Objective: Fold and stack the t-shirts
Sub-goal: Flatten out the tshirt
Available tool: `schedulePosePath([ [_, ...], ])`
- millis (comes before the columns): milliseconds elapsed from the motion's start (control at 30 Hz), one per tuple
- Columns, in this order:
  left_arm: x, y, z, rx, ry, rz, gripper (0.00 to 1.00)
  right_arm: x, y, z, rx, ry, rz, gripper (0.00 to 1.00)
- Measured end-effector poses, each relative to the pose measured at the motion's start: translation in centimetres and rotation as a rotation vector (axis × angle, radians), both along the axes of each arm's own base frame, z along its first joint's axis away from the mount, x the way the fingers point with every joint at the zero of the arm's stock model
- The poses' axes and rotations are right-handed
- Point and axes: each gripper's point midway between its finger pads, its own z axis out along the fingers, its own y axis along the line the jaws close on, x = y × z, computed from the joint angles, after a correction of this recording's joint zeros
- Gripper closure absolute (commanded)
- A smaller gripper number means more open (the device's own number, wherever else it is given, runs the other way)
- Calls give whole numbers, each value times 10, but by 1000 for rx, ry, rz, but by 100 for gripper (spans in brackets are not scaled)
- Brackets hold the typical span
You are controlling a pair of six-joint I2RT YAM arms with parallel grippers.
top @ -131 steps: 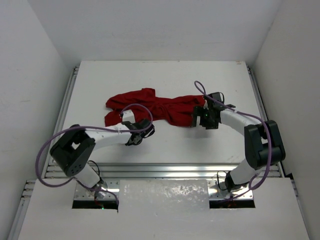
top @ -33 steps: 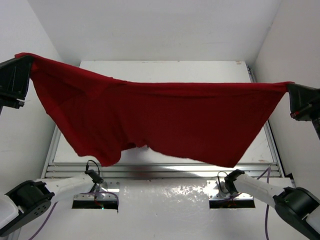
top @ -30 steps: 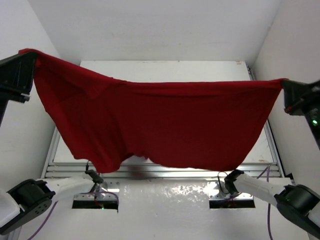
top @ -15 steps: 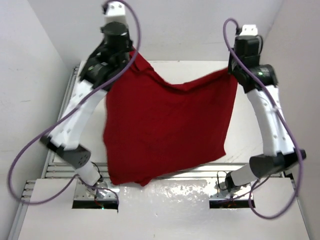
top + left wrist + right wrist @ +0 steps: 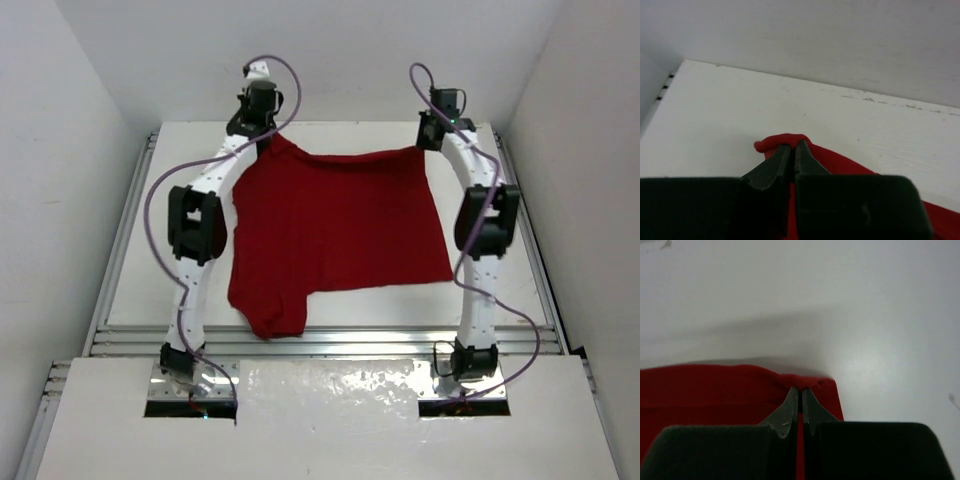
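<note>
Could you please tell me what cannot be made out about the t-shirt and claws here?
- The left claw and right claw: in the top view their fingertips are hidden beneath the wrists.
- The dark red t-shirt: in both wrist views it is mostly cut off by the lower edge and blocked by the claw bodies.
- Second sleeve: not visible from the top, perhaps under the cloth.

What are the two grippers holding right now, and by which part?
Both hold the dark red t-shirt. The left gripper pinches its far left corner, the right gripper its far right corner; the rest lies spread on the table.
</note>
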Motion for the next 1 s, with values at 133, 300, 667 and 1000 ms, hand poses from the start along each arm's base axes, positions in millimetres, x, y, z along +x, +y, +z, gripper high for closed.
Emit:
schedulePosePath([
  [133,43,-7,-69,34,-5,-50,100,52,2,-57,14,-30,22,100],
  [300,62,-13,-98,54,-31,-125,100,54,-1,-86,28,-18,35,100],
  [667,84,20,-46,4,-174,-134,100,80,-32,-48,125,-160,33,100],
  [1000,77,-1,-72,-195,-86,-246,100,55,-40,-74,232,-80,18,100],
])
